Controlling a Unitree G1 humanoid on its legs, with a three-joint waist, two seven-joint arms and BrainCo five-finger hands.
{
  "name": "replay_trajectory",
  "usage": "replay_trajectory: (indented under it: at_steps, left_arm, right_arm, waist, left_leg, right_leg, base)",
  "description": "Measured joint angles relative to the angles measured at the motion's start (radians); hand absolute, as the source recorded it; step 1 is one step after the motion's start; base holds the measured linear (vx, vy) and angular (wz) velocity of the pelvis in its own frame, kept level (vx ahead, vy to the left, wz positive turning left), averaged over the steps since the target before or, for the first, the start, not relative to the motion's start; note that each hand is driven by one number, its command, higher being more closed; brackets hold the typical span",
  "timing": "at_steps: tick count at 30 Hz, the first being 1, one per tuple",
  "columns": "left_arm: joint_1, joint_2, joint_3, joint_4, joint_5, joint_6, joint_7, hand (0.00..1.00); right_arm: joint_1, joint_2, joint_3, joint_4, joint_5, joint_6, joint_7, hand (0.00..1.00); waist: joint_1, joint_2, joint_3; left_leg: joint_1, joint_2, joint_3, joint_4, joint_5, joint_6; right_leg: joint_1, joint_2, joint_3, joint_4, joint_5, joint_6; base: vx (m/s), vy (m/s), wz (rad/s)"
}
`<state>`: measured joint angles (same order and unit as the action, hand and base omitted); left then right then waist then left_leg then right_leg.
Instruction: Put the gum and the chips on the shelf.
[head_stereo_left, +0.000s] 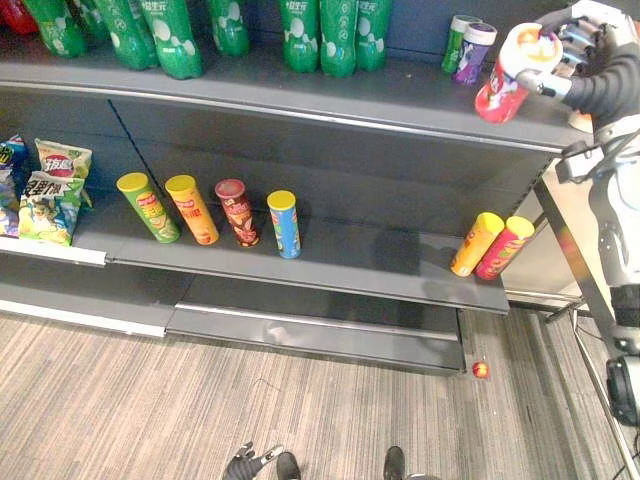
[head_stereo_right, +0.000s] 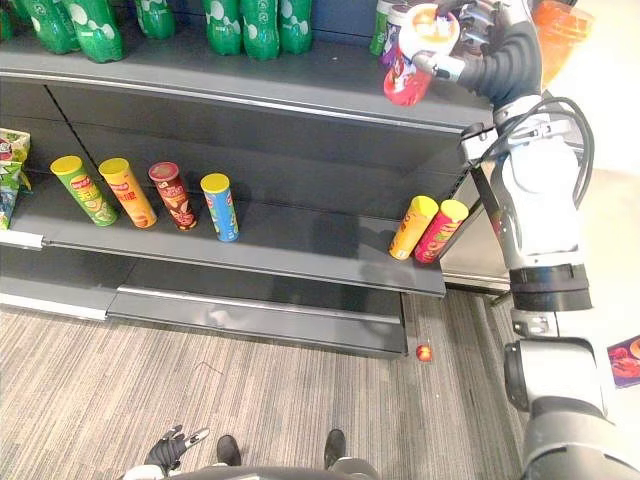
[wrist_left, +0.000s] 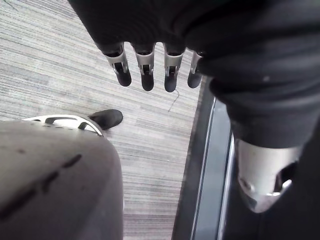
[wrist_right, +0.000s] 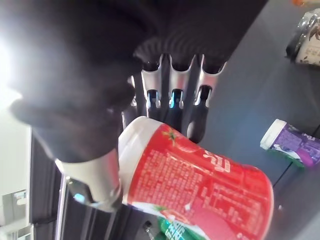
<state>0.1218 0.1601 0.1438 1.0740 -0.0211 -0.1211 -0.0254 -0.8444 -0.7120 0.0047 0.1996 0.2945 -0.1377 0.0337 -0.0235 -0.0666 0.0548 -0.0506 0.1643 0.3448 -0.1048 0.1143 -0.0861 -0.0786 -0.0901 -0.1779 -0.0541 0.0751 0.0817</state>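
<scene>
My right hand (head_stereo_left: 578, 45) is up at the right end of the top shelf (head_stereo_left: 400, 95), shut on a red gum tub (head_stereo_left: 512, 72) with a white lid. The tub is tilted just above the shelf. In the right wrist view the fingers (wrist_right: 172, 95) lie behind the tub (wrist_right: 200, 175) and the thumb presses its side. A green and a purple gum tub (head_stereo_left: 468, 45) stand on the same shelf just to its left. Several chips cans (head_stereo_left: 238, 212) stand on the middle shelf, and two more cans (head_stereo_left: 492, 245) lean at its right end. My left hand (head_stereo_right: 170, 450) hangs low over the floor, open and empty.
Green bottles (head_stereo_left: 320, 35) line the back of the top shelf. Snack bags (head_stereo_left: 50, 195) sit at the left of the middle shelf. A small red object (head_stereo_left: 481, 370) lies on the floor by the shelf's base. An orange container (head_stereo_right: 565, 30) shows beyond the right arm.
</scene>
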Motion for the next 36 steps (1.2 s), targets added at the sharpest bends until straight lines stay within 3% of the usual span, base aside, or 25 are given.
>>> replay_trajectory:
  at_steps: [17,36]
  left_arm:
    - [-0.015,-0.003,-0.001,0.0,-0.009,0.004,0.001,0.0]
    - [-0.057,-0.016,0.0,-0.02,-0.018,0.009,0.02,0.0]
  right_arm:
    - [-0.195,0.005,0.04,0.289,-0.011,0.052,-0.044,1.0]
    - [-0.238,0.05,-0.05,0.368,-0.023,0.072,-0.076,1.0]
  waist:
    - [0.008,0.006,0.005]
    - [0.028,0.015,0.07]
  left_leg:
    - [-0.032,0.001,-0.032,0.0,0.01,-0.002]
    - [-0.072,-0.001,-0.067,0.0,0.018,-0.003]
  right_leg:
    - [-0.006,0.003,-0.029,-0.016,0.004,-0.001]
    - [-0.023,0.003,-0.063,-0.02,0.004,-0.001]
  base:
    - [0.01,-0.003,0.04]
    - [0.04,-0.003,0.05]
